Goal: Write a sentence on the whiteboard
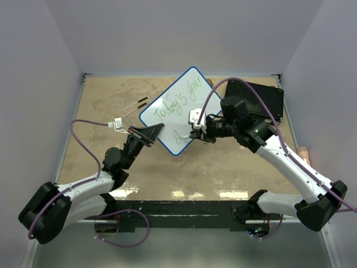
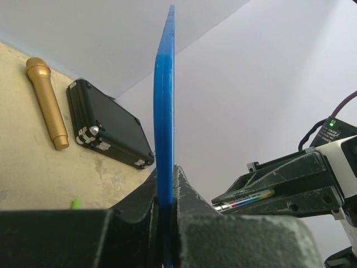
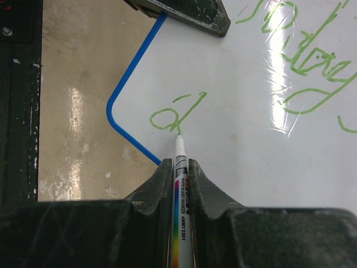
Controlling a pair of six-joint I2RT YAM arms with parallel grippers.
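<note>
Right claw [image 3: 179,166] was shut tight on a marker [image 3: 182,192], with the tip poking out in front. Left claw [image 2: 165,187] was closed too, and it pinched the whiteboard [image 3: 251,167] by its blue rim [image 3: 131,67]. That board was held up over the middle of the table [image 1: 100,111], turned like a diamond, with a black case [image 1: 262,100] to the right of it. It did not lie flat but was tipped up.

Green words [image 1: 178,100] reading "Today's your" ran across the board. Lower down was one small green letter [image 3: 174,116]. The marker tip touched the board right under it, or came very close. So the sentence looked only partly done.

Things could go wrong from there. The left claw held only a thin bit of the edge. A hard push from the marker might make the board slide or twist, and the next letters would come out wobbly. The tip was also near the bottom corner, so a long stroke could run off the rim. And the right claw was low over the board, so it might smear wet ink.
</note>
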